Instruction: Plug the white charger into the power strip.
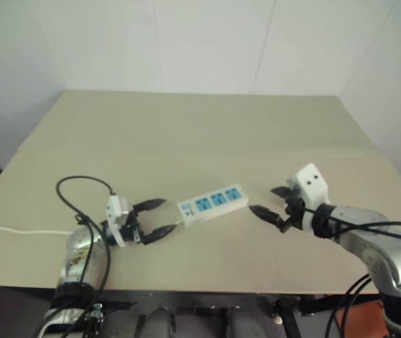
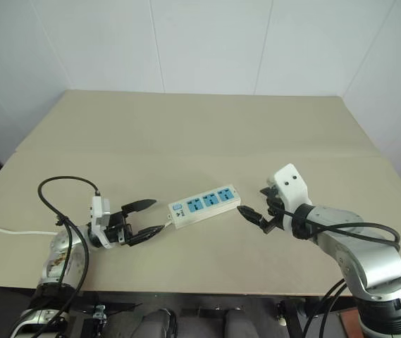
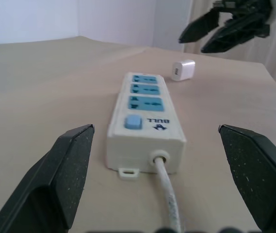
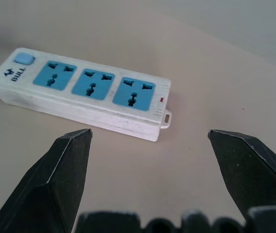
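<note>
Table [image 2: 207, 127] spans the scene, beige and broad, running back to a white wall [image 2: 207, 42]. Near its front edge, about midway across, lies the strip [image 2: 206, 205], a white bar set at a slant, its switch end to the left and nearer, its other end to the right and farther. Three blue sockets face up, all bare; a blue switch sits beside a printed logo at the left end, and a thin white cord [image 3: 169, 199] leaves that end toward the left gripper.

The right gripper [image 2: 255, 208] hangs just right of the strip's far end, pointing left at it, its black fingers spread wide with nothing between them. The left gripper [image 2: 144, 218] sits low just left of the switch end, pointing right along the strip, its fingers likewise spread wide and holding nothing; the cord runs out between them.

A black cable [image 2: 63, 193] loops over the table behind the left wrist.

The charger [image 3: 182, 70], a small white block, lies on the table past the strip's far end, just beside it and apart from it, below the right gripper.
</note>
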Controlling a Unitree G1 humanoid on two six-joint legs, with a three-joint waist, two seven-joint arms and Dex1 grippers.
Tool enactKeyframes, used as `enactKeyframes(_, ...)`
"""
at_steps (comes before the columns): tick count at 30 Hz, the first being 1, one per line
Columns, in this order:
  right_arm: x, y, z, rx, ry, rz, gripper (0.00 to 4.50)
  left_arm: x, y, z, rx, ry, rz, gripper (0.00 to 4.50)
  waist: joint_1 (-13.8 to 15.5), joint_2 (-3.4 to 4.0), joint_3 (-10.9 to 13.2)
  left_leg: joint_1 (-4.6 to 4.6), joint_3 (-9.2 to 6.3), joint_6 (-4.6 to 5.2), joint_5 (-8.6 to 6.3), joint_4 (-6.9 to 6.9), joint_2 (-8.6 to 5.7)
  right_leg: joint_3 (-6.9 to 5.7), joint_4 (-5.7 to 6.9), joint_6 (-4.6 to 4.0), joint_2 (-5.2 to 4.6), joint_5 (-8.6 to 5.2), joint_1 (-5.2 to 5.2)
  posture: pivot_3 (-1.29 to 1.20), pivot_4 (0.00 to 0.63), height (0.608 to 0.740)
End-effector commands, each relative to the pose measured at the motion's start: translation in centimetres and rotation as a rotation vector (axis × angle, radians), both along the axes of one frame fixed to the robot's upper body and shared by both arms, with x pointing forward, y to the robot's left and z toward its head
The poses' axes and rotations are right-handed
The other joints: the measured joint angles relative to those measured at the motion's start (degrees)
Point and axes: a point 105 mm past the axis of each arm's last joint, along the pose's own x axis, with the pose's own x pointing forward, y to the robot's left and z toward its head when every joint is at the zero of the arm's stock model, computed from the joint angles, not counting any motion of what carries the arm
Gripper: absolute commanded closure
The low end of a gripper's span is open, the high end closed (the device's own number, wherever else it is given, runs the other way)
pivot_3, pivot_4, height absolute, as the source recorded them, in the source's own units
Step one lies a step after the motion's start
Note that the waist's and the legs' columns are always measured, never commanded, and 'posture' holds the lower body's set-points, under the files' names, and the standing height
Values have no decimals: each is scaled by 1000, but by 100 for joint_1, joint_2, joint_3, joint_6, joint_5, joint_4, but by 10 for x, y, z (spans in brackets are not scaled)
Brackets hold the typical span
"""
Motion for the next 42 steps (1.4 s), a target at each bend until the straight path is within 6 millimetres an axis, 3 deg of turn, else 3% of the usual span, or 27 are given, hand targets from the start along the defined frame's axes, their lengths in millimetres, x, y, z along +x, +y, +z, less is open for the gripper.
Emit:
enactKeyframes(1,1,2,14,-10,-59,1,0,9,-8,2,20,-74,5,45,14,0,0,2,0,0,0,0,0,0,-1,0,0,0,2,0,150,740)
enactKeyframes(11,-5,-1,13,-15,-70,-35,0,28,-26,8,40,-101,-47,45,27,-1,0,-2,-2,0,0,0,-1,-2,-5,2,0,0,3,0,150,740)
enactKeyframes(21,-6,-9,8,-12,-72,-99,0,33,-34,2,92,-66,-125,45,16,-1,0,-2,-4,0,0,0,-2,-3,-5,13,1,-6,3,0,150,740)
enactKeyframes(31,-8,-9,15,22,-90,-126,0,39,-41,-7,150,-55,-65,45,21,-1,-1,-3,-5,0,0,0,-2,-3,-6,37,0,-19,4,0,150,740)
enactKeyframes(33,-9,-13,12,-1,-81,-140,0,42,-41,-3,103,-31,-43,45,20,-1,-1,-3,-5,0,0,0,-2,-3,-6,37,0,-19,4,0,150,740)
enactKeyframes(38,-12,-19,4,-28,-45,-169,0,35,-37,-16,174,-18,-54,45,21,0,-1,-3,-6,0,0,-1,-2,-3,-6,38,0,-21,4,0,150,740)
enactKeyframes(42,-12,-12,0,-34,-32,-146,0,30,-40,-23,202,-9,-88,908,0,3,-3,6,-4,0,0,-3,-1,-2,-6,39,0,-21,8,0,150,740)
